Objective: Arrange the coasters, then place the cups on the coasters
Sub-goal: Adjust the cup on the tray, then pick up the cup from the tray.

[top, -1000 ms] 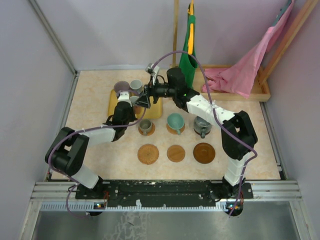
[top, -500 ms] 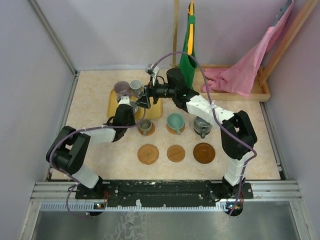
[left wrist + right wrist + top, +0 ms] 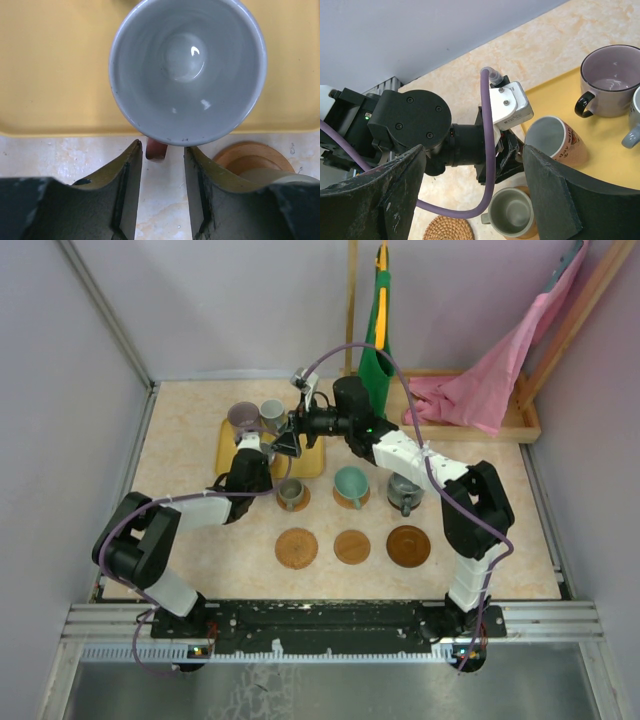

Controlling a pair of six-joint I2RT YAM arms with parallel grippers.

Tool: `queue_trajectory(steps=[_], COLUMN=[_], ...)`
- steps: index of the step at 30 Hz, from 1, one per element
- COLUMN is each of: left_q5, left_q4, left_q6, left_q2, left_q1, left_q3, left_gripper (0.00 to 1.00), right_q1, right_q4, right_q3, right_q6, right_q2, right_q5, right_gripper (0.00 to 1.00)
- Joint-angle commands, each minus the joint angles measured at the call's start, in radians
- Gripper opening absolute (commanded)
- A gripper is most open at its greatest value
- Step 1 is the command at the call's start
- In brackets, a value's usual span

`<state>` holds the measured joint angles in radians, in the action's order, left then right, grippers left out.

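Note:
A reddish-brown cup (image 3: 187,65) with a pale inside stands at the near edge of the yellow tray (image 3: 308,462). My left gripper (image 3: 162,148) is open, its fingers either side of the cup's handle (image 3: 156,151) with gaps showing. My right gripper (image 3: 475,175) hovers open above the left wrist and this cup (image 3: 555,140). Grey (image 3: 291,493), teal (image 3: 351,485) and dark grey (image 3: 404,490) cups sit on the back row of coasters. Three front coasters (image 3: 296,548) (image 3: 352,546) (image 3: 408,546) are bare. A purplish-brown cup (image 3: 243,418) and a grey cup (image 3: 272,415) stand on the tray.
A pink cloth (image 3: 470,390) lies over a wooden frame at the back right, and a green and orange item (image 3: 380,335) hangs at the back. The left arm's purple cable (image 3: 490,150) loops over the left wrist. Walls close the left, right and back.
My left gripper's jaws have spread apart and come down around the reddish-brown cup's handle. Both arms have hardly shifted, and the right gripper stays open.

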<state>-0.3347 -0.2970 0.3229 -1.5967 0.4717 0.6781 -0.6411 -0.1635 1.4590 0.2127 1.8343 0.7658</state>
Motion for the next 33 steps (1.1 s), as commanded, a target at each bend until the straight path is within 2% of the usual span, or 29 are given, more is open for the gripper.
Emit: queue_trajectory(steps=[1, 10, 12, 17, 21, 33], left_q5=[0.004, -0.009, -0.018, -0.021, -0.035, -0.058], left_q4=[-0.017, -0.059, -0.060, -0.059, -0.059, -0.018], left_q6=[-0.009, -0.037, -0.039, -0.035, -0.038, -0.069], left_q2=[0.006, -0.009, -0.017, -0.034, -0.026, 0.036], left_q1=[0.002, 0.002, 0.003, 0.003, 0.002, 0.003], left_q3=[0.017, 0.026, 0.033, 0.041, 0.040, 0.091], left_gripper=[0.44, 0.39, 0.30, 0.18, 0.00, 0.00], right_q1=[-0.005, -0.006, -0.005, -0.006, -0.005, -0.006], right_q4=[-0.034, -0.025, -0.024, -0.023, -0.023, -0.036], right_q3=[0.022, 0.016, 0.018, 0.018, 0.019, 0.018], right_q6=[-0.011, -0.017, -0.019, -0.019, -0.019, -0.008], right_q2=[0.002, 0.004, 0.005, 0.010, 0.011, 0.020], right_q5=[0.012, 0.008, 0.007, 0.007, 0.007, 0.010], right_gripper=[0.77, 0.77, 0.77, 0.77, 0.77, 0.77])
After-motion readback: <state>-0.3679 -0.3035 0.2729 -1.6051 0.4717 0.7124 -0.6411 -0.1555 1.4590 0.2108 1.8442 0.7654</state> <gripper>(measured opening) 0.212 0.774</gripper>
